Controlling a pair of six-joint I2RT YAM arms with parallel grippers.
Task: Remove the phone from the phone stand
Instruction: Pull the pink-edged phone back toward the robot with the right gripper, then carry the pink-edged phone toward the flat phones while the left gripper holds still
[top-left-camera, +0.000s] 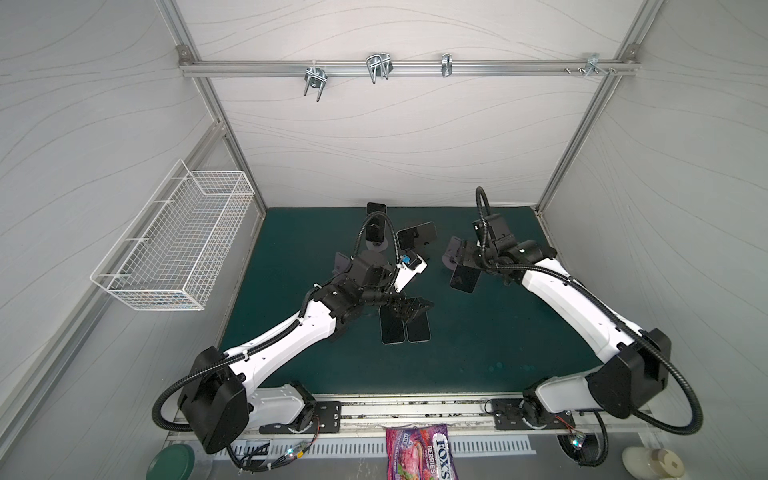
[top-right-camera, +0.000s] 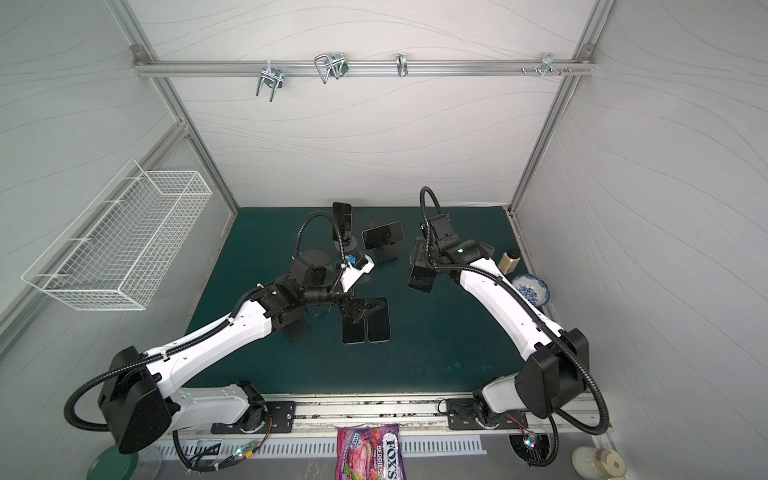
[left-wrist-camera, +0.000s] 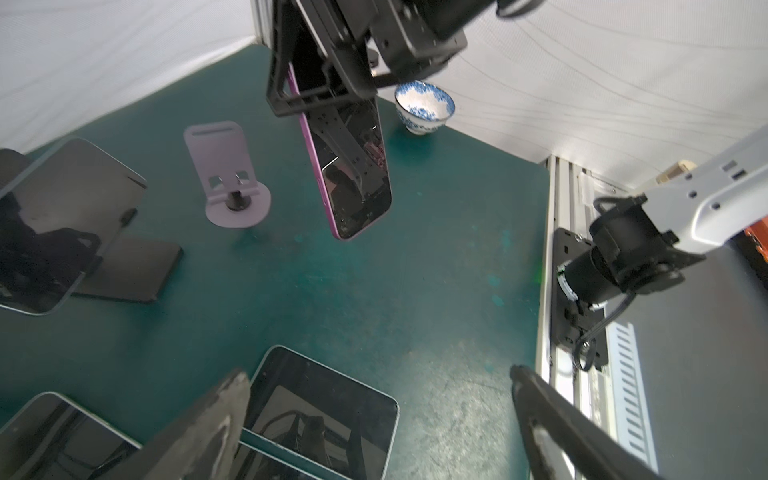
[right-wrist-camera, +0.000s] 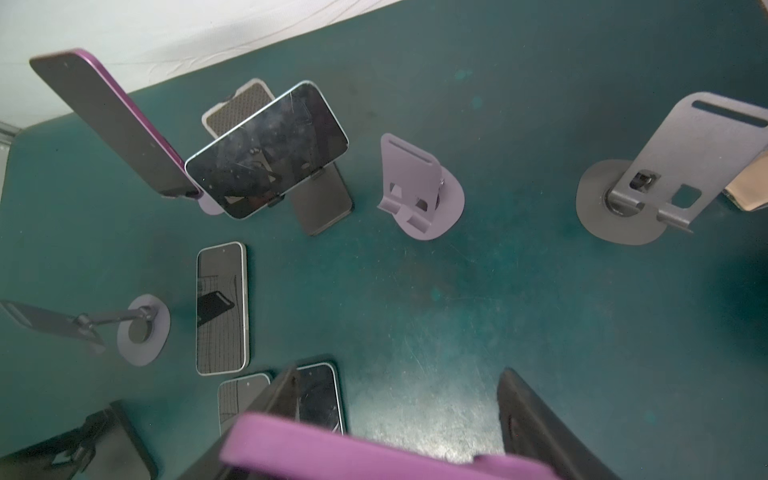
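Above the mat (left-wrist-camera: 436, 291), your right gripper (left-wrist-camera: 322, 89) clamps the phone (left-wrist-camera: 353, 174) by its upper end; its long axis hangs down, clear of the empty stand (left-wrist-camera: 226, 174) near it. Your left gripper (left-wrist-camera: 378, 372) gapes empty over two flat phones (left-wrist-camera: 324, 411), farther off.

Purple-edged dark-screened phone (left-wrist-camera: 357, 174) aslant in mid-air in right claw (left-wrist-camera: 328, 95), clear of upright lilac phone stand (left-wrist-camera: 226, 183).
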